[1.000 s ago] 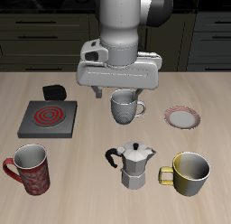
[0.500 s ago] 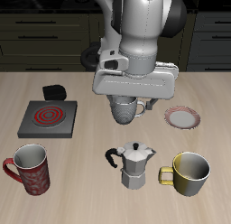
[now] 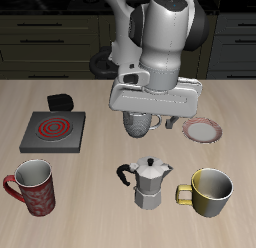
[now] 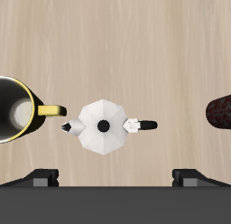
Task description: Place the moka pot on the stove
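Wrist view is giving you the moka pot (image 4: 103, 126) from straight above: faceted silver lid, black knob dead centre, spout poking toward the yellow mug (image 4: 17, 110), black handle pointing toward the dark red mug (image 4: 220, 113). Your fingertips (image 4: 43, 176) are showing as two dark tabs well apart, so the gripper (image 4: 118, 178) is standing wide open and holding nothing.

From the exterior camera, you're hovering high over the middle of the table, gripper (image 3: 155, 117) above and a bit behind the pot (image 3: 149, 180), with the grey patterned mug (image 3: 138, 120) half hidden under your hand. The pot is sitting upright near the table's front edge, between the red patterned mug (image 3: 33, 186) and the yellow mug (image 3: 209, 192). The stove (image 3: 53, 131) is waiting well apart from it, farther back, coil bare.

Now the risks (and there are a few). You're not centred yet: the pot is lying off the line between your fingers, so dropping straight down could land a fingertip on the lid and tip it. The handle and spout are running along your finger axis, so closing there may catch them, not the body. Faceted metal could twist in the pads. Watch the grey mug as you're descending, too.
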{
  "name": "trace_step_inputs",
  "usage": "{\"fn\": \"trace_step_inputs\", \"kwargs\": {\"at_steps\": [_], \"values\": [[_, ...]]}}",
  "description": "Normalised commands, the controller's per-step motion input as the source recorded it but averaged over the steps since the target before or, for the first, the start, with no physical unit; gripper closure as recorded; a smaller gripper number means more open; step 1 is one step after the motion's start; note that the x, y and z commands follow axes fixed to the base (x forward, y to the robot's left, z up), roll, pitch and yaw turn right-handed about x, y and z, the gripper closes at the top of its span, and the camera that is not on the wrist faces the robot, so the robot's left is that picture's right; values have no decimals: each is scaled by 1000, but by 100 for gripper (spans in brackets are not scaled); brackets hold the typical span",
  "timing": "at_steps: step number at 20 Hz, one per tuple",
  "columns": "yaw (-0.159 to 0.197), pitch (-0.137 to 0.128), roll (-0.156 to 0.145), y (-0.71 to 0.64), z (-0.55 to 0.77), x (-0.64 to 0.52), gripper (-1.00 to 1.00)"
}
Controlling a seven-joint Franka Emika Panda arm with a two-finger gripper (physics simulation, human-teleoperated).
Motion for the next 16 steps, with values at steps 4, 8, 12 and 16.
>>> {"fn": "trace_step_inputs", "kwargs": {"at_steps": [4,8,12,16], "values": [[26,-11,8,-61,-181,-39,-100],[13,7,-4,-49,-281,-1,-100],[34,13,22,40,-250,68,-100],[-9,17,-9,17,-185,73,-100]]}}
